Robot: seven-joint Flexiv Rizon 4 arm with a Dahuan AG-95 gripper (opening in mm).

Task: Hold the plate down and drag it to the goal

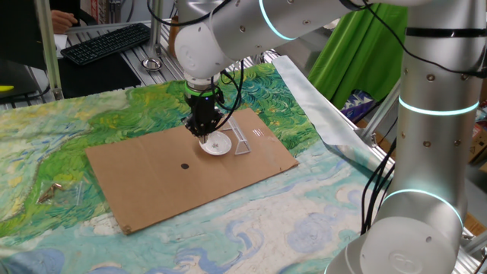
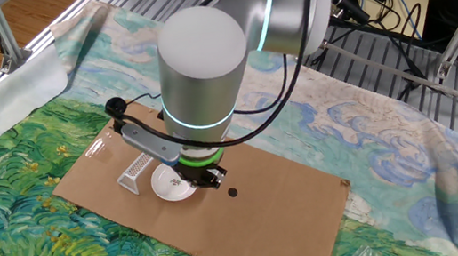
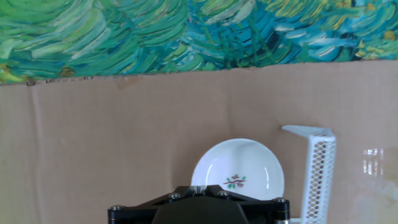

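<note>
The plate [image 1: 218,145] is a small white dish with a tiny flower sprig at its centre, lying on the cardboard sheet [image 1: 152,183]. It also shows in the other fixed view [image 2: 169,184] and the hand view [image 3: 242,168]. The goal, a white angled bracket [image 1: 243,140] [image 2: 135,171] [image 3: 318,168], stands just beside the plate, a small gap apart. My gripper [image 1: 206,133] [image 2: 201,179] [image 3: 198,186] points straight down. Its fingers are together and hover over the plate's rim on the side away from the bracket.
A small black dot [image 1: 184,165] [image 2: 232,192] marks the cardboard in front of the gripper. A small clear piece [image 1: 257,133] [image 3: 371,162] lies beyond the bracket. The painted cloth [image 1: 46,152] covers the table, with small loose bits at its left [image 1: 53,192]. A keyboard [image 1: 106,42] sits at the back.
</note>
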